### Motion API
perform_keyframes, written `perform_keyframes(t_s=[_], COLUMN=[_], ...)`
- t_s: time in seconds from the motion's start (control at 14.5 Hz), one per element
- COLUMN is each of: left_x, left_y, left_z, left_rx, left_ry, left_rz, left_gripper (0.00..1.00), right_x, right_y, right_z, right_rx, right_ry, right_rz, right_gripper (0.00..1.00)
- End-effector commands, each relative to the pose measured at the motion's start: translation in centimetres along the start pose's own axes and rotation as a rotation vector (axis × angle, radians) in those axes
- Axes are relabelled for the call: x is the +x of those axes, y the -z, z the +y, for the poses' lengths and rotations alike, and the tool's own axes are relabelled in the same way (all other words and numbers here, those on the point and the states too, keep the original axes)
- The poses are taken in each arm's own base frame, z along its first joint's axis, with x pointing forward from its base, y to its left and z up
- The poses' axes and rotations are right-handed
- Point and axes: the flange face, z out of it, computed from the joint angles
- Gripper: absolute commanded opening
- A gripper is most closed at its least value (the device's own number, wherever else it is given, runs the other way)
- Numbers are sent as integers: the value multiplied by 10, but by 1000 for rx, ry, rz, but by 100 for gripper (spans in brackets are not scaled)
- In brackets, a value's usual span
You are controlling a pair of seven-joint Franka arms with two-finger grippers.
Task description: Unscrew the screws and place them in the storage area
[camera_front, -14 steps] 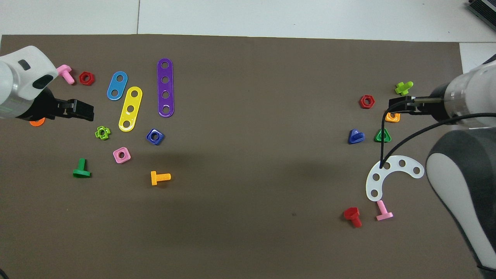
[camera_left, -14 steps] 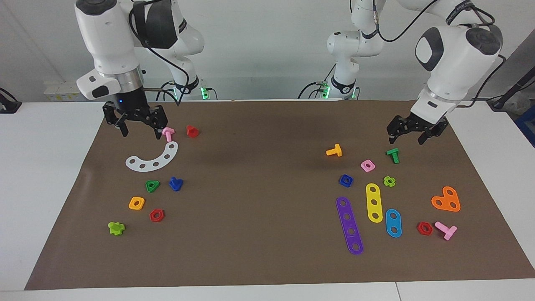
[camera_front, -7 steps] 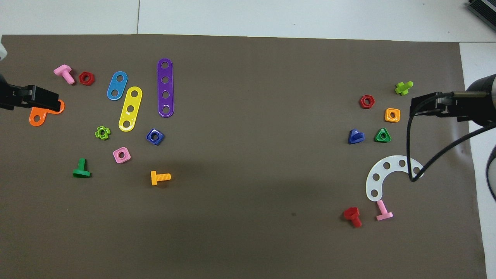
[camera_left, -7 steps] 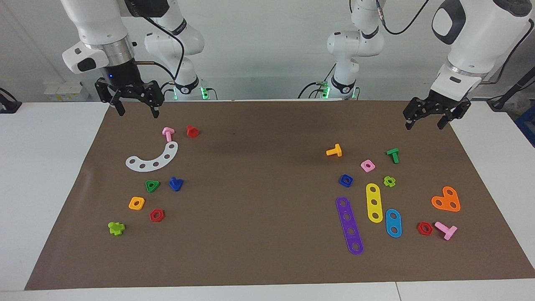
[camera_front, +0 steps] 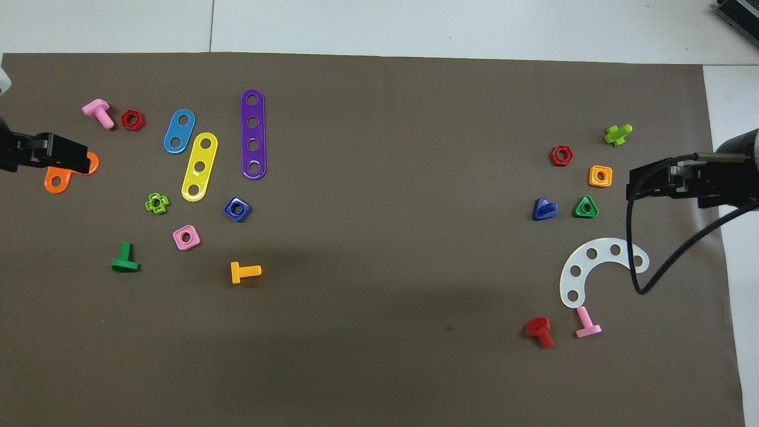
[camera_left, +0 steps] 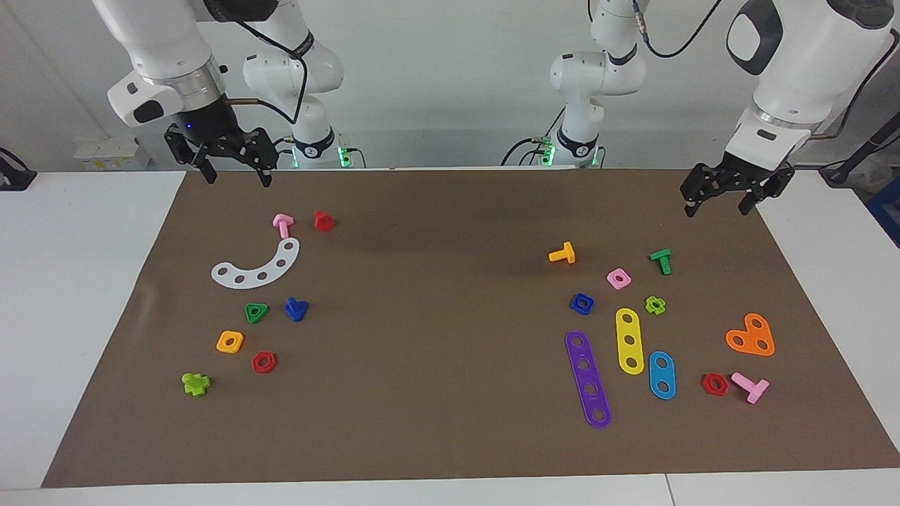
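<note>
The dark-blue bolt (camera_left: pixel 296 308) lies on the brown mat toward the right arm's end, beside a green triangular nut (camera_left: pixel 256 312); it also shows in the overhead view (camera_front: pixel 544 209). The dark-blue nut (camera_left: pixel 582 303) lies toward the left arm's end, beside the yellow strip (camera_left: pixel 629 341); it also shows in the overhead view (camera_front: pixel 237 209). My right gripper (camera_left: pixel 238 180) is open and empty, raised over the mat near its own end. My left gripper (camera_left: pixel 716 211) is open and empty, raised over the mat at its own end. Neither touches anything.
Near the bolt lie a white curved strip (camera_left: pixel 256 270), a pink bolt (camera_left: pixel 283 225), a red bolt (camera_left: pixel 323 221) and several coloured nuts. Near the nut lie a purple strip (camera_left: pixel 588 379), a blue strip (camera_left: pixel 661 374), an orange plate (camera_left: pixel 751 336), and orange (camera_left: pixel 562 254) and green (camera_left: pixel 661 261) bolts.
Both grippers have risen higher above the mat and drawn back toward the robots and the mat's ends. The parts on the mat have not moved.
</note>
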Motion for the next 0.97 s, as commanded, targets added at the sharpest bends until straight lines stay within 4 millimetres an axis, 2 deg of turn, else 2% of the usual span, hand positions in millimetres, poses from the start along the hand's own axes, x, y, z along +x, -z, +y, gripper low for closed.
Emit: perform_keyframes(t_s=[0.0, 0.9], left_x=[-3, -5], left_y=[7, 5], left_z=[-1, -1], left_rx=[24, 22], left_ry=[6, 6], left_rz=[5, 2], left_gripper=[100, 100], right_x=[-10, -11], right_y=[-6, -9], right_z=[3, 9], right_rx=[10, 16], right_ry=[14, 30], right_rz=[-9, 9], right_gripper=[100, 100])
